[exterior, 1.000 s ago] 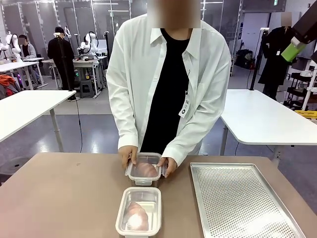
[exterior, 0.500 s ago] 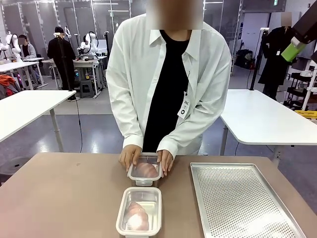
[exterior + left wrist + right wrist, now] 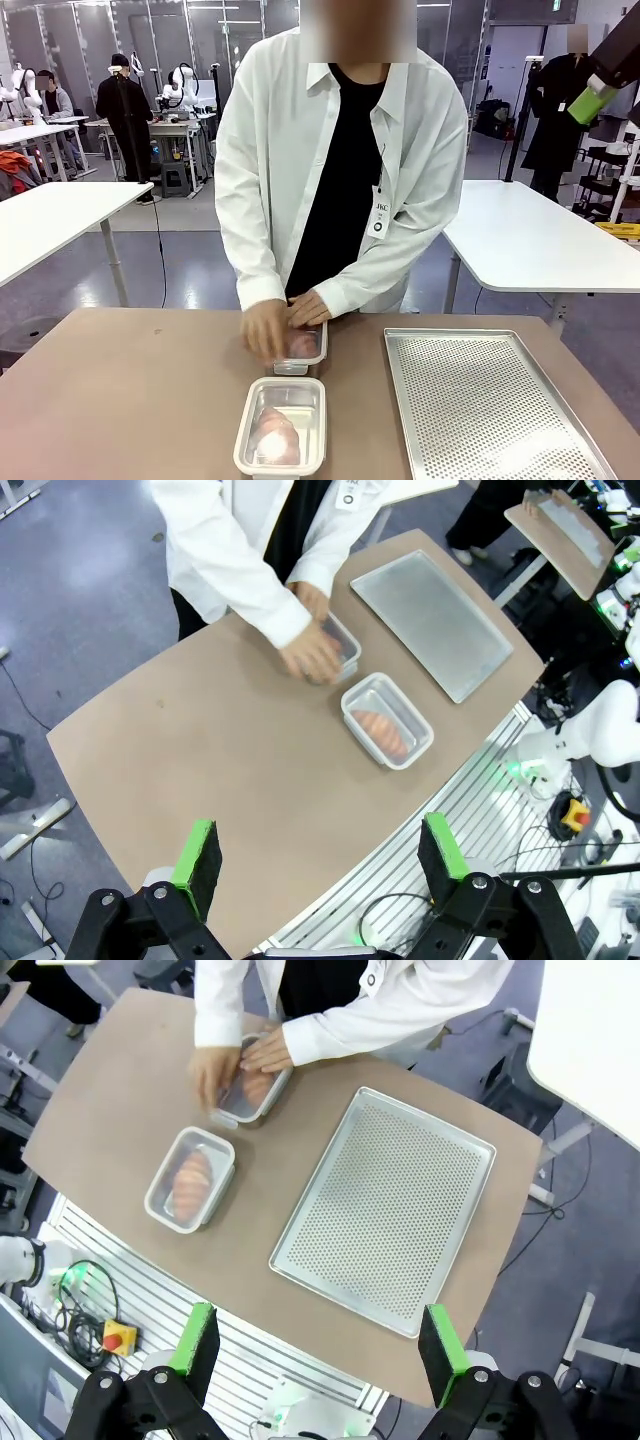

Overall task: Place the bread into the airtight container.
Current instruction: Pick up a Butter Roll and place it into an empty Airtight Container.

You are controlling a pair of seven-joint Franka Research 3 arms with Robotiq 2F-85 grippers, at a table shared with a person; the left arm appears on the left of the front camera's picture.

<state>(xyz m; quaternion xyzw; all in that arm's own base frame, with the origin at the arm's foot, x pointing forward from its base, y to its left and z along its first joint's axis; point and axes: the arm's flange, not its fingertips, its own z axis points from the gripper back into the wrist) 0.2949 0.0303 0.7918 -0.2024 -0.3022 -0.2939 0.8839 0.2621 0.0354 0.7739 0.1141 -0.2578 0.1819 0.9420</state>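
Two clear airtight containers sit on the brown table. The near container (image 3: 281, 425) (image 3: 387, 720) (image 3: 190, 1180) has a clear lid on it and holds a piece of bread (image 3: 276, 434). The far container (image 3: 301, 348) (image 3: 340, 648) (image 3: 256, 1094) also holds bread, and both of the person's hands (image 3: 268, 330) rest on top of it. My left gripper (image 3: 320, 850) hangs open high above the table's near edge. My right gripper (image 3: 318, 1340) is open too, high over the table, with nothing between its fingers.
A perforated metal tray (image 3: 490, 400) (image 3: 435, 620) (image 3: 385, 1205) lies bare on the right side of the table. The person stands at the far edge. The left half of the table (image 3: 120, 400) is bare.
The person's hands have moved from the sides of the far container onto its top. One hand is blurred with motion. Both grippers are unmoved.
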